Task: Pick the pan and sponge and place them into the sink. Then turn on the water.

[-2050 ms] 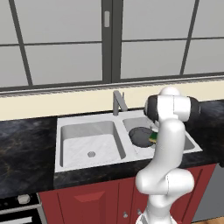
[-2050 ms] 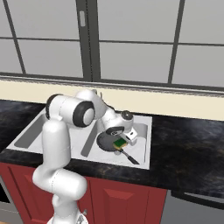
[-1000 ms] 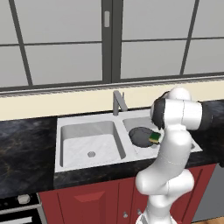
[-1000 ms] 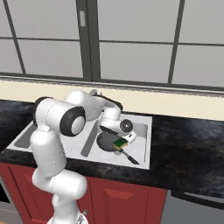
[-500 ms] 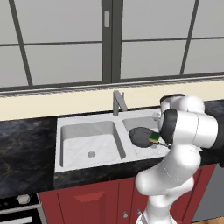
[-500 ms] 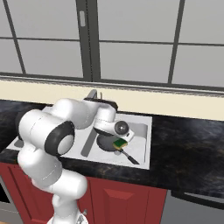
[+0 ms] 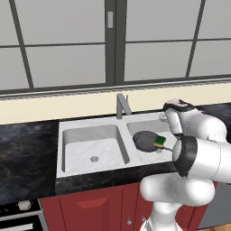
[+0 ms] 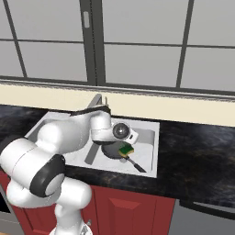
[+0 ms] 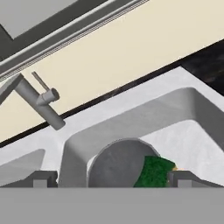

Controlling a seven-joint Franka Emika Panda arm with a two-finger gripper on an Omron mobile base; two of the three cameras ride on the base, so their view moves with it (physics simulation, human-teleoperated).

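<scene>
While the pan [image 7: 145, 139] lies in the right bowl of the sink [image 7: 90, 131] with the sponge [image 7: 160, 142] resting on it, the gripper [image 9: 112, 177] hovers above, fingers spread apart and empty.

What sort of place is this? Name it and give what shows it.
A simulated home kitchen, at the sink run under a window. The signs: a double-basin sink with a grey faucet set in a dark stone counter, red cabinet doors below, and a pan with a sponge in the basin.
</scene>
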